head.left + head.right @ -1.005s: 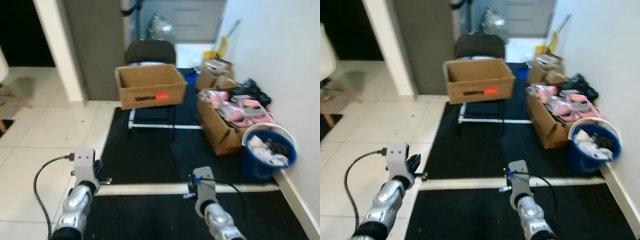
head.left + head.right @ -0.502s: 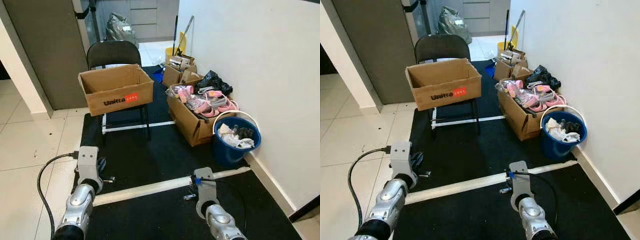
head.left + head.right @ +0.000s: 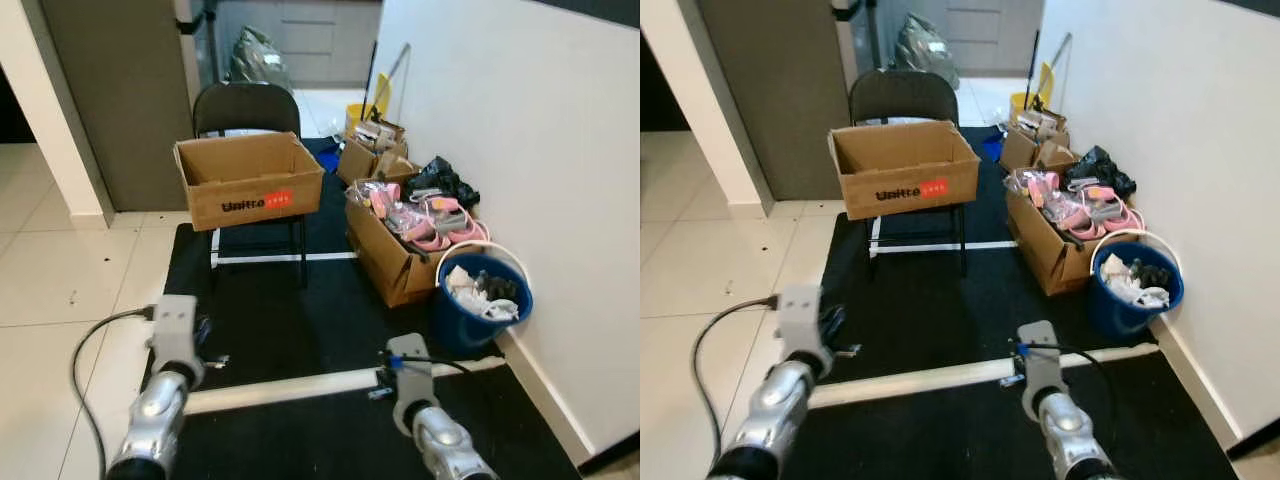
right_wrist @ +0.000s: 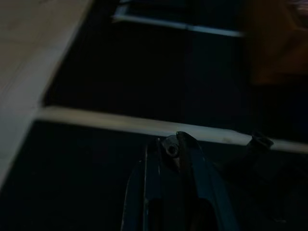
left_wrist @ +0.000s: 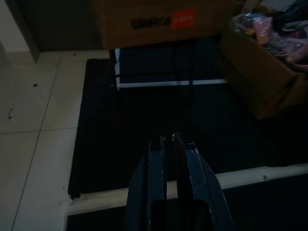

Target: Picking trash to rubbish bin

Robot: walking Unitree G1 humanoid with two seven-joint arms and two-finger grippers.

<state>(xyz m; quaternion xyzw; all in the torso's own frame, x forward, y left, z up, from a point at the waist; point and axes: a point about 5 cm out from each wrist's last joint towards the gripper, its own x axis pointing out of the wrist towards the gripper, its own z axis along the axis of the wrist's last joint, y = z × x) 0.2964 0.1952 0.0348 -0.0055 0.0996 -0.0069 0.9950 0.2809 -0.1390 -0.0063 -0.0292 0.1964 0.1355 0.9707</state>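
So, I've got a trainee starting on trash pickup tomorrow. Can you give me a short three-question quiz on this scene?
1. True or false: the blue bucket stands by the white wall, next to the floor box of pink shoes.
2. What does the cardboard box with the red label rest on? A) the black chair B) the tiled floor C) a table
3. Short answer: what pale thing runs across the black mat in front of the robot?

Key: 1 true; 2 A; 3 a white strip.

glossy floor tiles (image 3: 60, 270), matt mat (image 3: 270, 320) — cardboard box (image 3: 250, 185)
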